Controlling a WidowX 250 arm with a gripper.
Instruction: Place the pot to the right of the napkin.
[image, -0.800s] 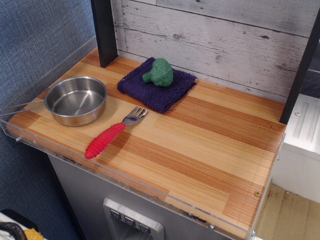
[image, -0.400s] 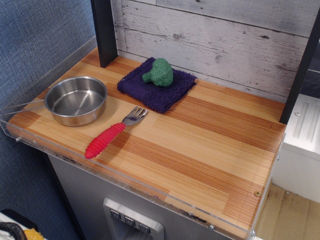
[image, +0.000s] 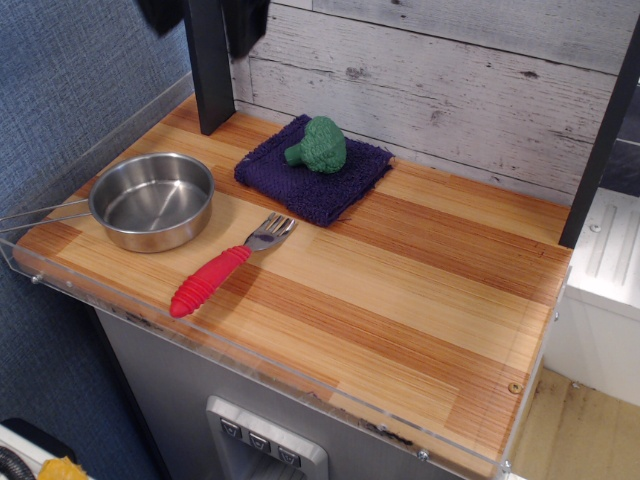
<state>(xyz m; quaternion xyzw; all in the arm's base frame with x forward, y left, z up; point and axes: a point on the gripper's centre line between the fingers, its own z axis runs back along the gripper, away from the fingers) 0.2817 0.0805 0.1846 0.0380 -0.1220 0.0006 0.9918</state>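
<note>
Dark gripper parts have just come into view at the top edge; you cannot tell whether the jaws stand apart or together. Your pot sits on the wooden counter, left of the napkin that carries the broccoli.

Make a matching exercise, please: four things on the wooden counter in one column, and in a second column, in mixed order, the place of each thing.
Things:
1. pot
2. napkin
3. toy broccoli
4. fork

Places:
A. on top of the purple cloth
B. at the left end of the counter, its thin handle pointing off the left edge
C. flat near the back wall, under a green toy
D. near the front edge, its red handle toward the front, its prongs between the pot and the cloth

Pairs: 1-B, 2-C, 3-A, 4-D
</note>
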